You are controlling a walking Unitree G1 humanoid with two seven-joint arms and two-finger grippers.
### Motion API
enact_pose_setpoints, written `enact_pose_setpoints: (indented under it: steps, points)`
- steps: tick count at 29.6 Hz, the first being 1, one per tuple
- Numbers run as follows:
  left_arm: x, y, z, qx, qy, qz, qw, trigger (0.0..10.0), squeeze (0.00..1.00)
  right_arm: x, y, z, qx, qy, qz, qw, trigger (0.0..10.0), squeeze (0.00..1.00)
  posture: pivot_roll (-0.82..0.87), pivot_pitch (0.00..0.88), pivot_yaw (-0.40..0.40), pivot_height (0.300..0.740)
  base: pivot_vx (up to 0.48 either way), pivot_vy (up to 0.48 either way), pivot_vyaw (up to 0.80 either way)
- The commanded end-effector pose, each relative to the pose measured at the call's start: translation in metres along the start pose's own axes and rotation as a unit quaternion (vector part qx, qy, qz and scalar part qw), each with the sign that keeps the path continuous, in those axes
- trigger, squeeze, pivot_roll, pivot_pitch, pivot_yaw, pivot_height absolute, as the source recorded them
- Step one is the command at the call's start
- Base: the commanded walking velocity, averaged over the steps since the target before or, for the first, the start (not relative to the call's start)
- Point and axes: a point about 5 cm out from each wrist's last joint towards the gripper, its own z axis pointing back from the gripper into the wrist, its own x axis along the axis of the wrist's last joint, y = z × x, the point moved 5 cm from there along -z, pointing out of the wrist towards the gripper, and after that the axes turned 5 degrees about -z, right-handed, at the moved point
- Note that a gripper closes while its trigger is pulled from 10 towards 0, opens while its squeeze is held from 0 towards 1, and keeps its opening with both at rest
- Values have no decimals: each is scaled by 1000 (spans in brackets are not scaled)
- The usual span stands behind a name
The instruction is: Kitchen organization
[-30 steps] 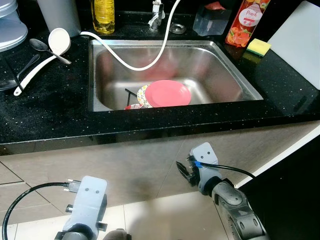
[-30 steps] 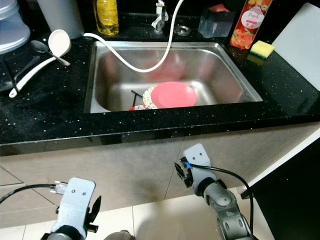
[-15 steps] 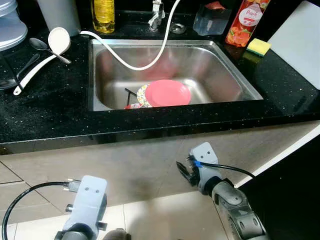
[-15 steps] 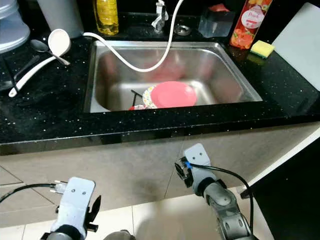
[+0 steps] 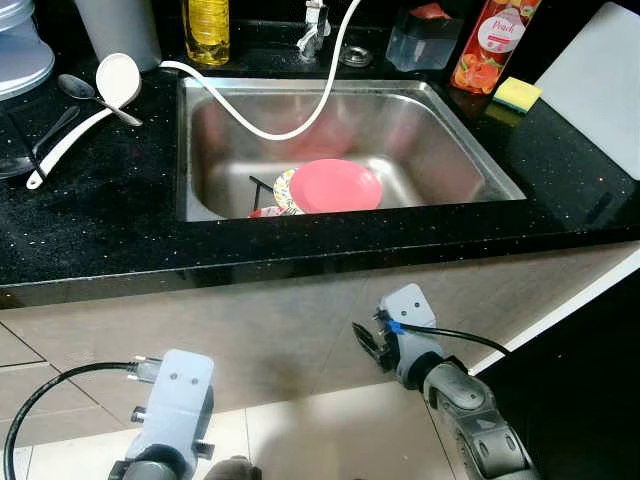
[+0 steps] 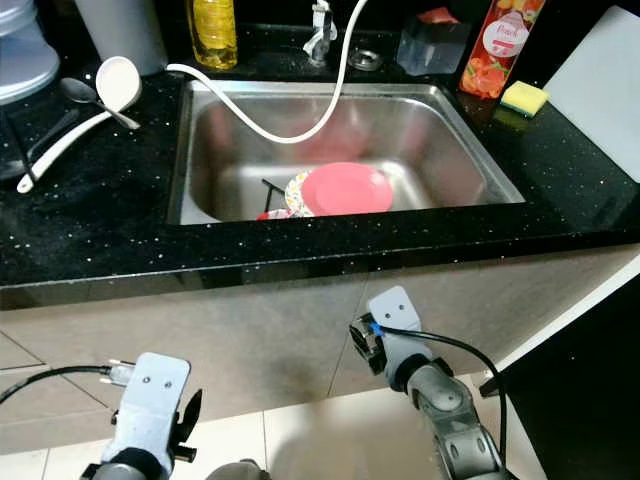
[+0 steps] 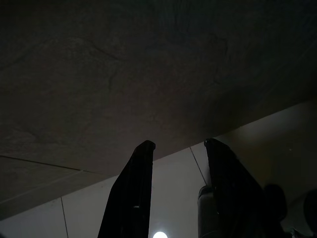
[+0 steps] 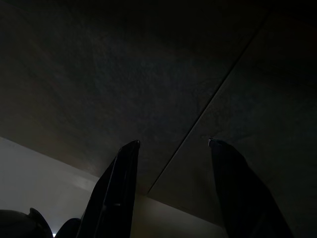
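Pink and shiny, the plate (image 5: pixel 338 186) lies flat in the stainless sink (image 5: pixel 460 140), stacked on a patterned plate (image 5: pixel 284 190) with a dark utensil (image 5: pixel 262 185) poking out beside it, presumably left there for washing. A white hose (image 5: pixel 290 125) loops down from the tap (image 5: pixel 314 28) into the basin above them, so any reach for the plates would have to pass under or around it. On the black worktop (image 5: pixel 100 230) to the left lie a white ladle (image 5: pixel 85 110) and a metal spoon (image 5: pixel 90 95); behind the sink stand an oil bottle (image 5: pixel 206 30) and a peach-labelled bottle (image 5: pixel 488 45), with a yellow sponge (image 5: pixel 516 95) near the right rim. Both arms hang low in front of the cabinet, below the worktop's edge: the left gripper (image 7: pixel 176 148) and right gripper (image 8: pixel 173 146) each hold their fingers parted, gripping nothing. I'd judge they must rise clear of that front edge first.
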Motion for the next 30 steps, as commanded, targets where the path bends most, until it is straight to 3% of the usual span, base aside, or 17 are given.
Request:
enact_pose_setpoints:
  steps: [1,30]
  points:
    - [-5,-3,0,-4,10,0,1000,10000,0,-1,-3,2,-5,3,-1,1000,10000,0,249,68,-103,740,0,0,0]
    - [-8,-3,-1,-3,12,-1,1000,10000,0,-5,-5,1,-4,7,-1,1000,10000,0,248,68,-106,740,0,0,0]
